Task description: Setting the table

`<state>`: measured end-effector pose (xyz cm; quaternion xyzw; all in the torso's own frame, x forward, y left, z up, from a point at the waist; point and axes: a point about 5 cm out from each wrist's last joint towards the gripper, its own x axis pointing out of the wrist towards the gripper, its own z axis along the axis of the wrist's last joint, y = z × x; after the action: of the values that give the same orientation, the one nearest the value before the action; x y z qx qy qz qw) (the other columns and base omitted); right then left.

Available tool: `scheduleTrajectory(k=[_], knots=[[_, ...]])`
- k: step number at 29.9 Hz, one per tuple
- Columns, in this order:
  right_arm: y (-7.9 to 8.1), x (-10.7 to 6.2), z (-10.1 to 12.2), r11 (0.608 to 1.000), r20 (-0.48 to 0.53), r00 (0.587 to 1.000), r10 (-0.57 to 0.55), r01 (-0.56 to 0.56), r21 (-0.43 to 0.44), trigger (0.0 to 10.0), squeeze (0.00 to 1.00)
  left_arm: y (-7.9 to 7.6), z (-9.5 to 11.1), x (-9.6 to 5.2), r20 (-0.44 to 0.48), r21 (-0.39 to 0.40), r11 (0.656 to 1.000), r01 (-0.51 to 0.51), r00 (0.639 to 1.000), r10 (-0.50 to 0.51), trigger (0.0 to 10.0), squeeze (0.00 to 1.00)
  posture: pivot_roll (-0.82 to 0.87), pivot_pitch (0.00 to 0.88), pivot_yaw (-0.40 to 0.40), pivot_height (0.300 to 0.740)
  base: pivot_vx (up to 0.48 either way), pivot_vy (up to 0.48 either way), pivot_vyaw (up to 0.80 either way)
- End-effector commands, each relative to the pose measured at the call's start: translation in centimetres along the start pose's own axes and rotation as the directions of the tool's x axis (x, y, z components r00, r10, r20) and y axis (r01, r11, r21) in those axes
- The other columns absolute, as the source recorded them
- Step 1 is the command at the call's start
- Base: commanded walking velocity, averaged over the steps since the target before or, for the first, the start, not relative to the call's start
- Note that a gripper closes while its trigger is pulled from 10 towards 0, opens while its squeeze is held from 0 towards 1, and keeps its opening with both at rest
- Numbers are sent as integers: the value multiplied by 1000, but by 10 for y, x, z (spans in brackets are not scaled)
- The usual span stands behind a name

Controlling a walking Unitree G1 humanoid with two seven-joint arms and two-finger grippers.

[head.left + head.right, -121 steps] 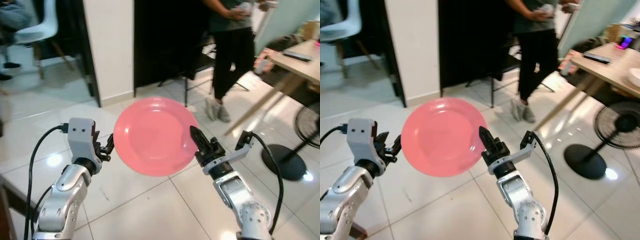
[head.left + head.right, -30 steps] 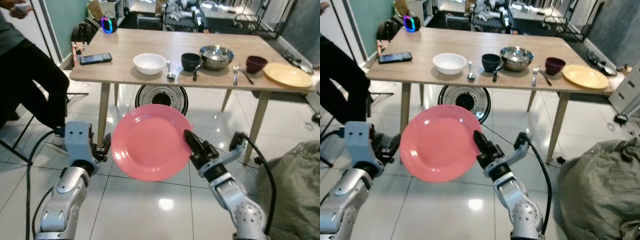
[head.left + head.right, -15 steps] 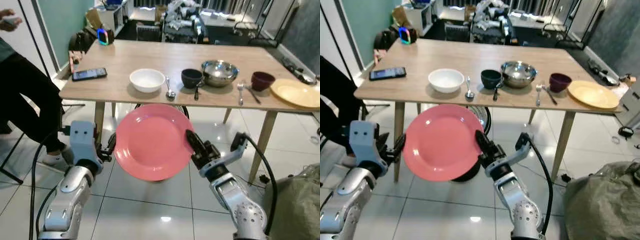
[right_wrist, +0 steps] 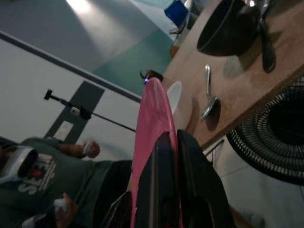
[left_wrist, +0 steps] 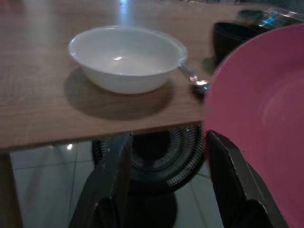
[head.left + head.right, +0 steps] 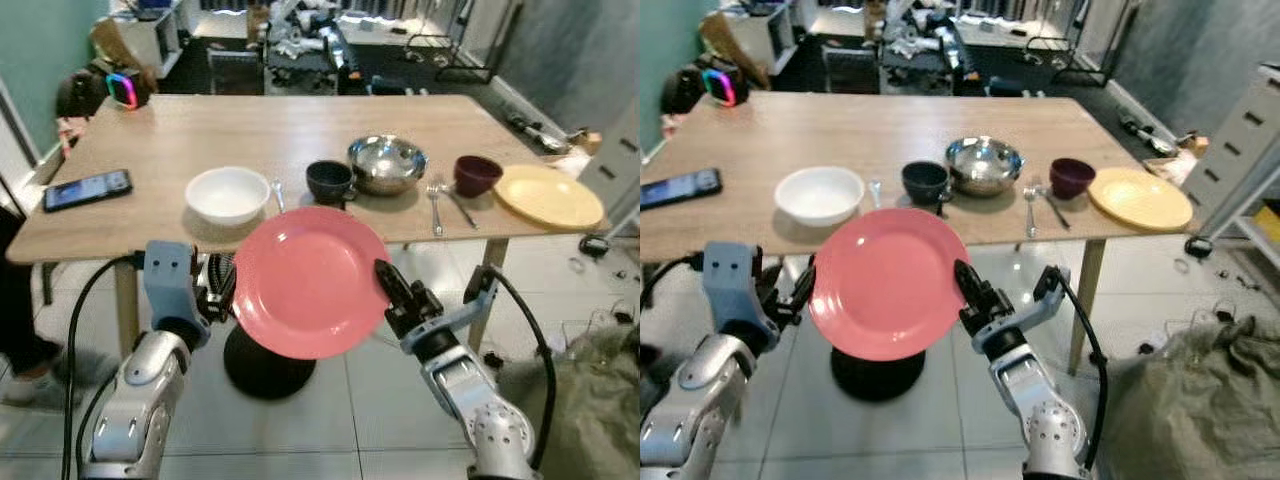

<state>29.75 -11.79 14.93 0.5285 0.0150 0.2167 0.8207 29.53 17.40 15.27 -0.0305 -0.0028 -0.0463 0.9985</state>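
Right gripper [image 6: 392,288] is pinching the pink plate [image 6: 310,282] by its rim, holding it tilted in front of the table edge [image 6: 200,240]; left gripper [image 6: 222,287] is hovering spread beside the opposite rim. The table is drawing closer than 1 second ago, so placement is nearing. Free wood is lying left of the white bowl [image 6: 227,193], toward the phone [image 6: 86,189]; beyond, the cup, steel bowl and yellow plate are crowding the right.

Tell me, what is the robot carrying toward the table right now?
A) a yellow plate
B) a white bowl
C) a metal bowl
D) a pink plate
D: the right gripper has its jaws pinched on the rim of the pink plate, held out in front of the table.
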Motion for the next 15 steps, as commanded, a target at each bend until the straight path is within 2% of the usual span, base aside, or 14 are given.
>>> scheduleTrajectory(k=[1, 15], knots=[[-1, -3, -7, 999, 7, 1000, -8, 8, 39, 10000, 0, 0, -5, -2, -26, 4, 1000, -3, 1000, 3, 10000, 0, 50, 26, 31, 740, 480, 0, 0], [0, -3, -7, 999, 8, 1000, -6, 6, 38, 10000, 0, -1, -5, -1, -27, 5, 1000, -1, 1000, 1, 10000, 0, 50, 32, 32, 740, 480, 0, 0]])
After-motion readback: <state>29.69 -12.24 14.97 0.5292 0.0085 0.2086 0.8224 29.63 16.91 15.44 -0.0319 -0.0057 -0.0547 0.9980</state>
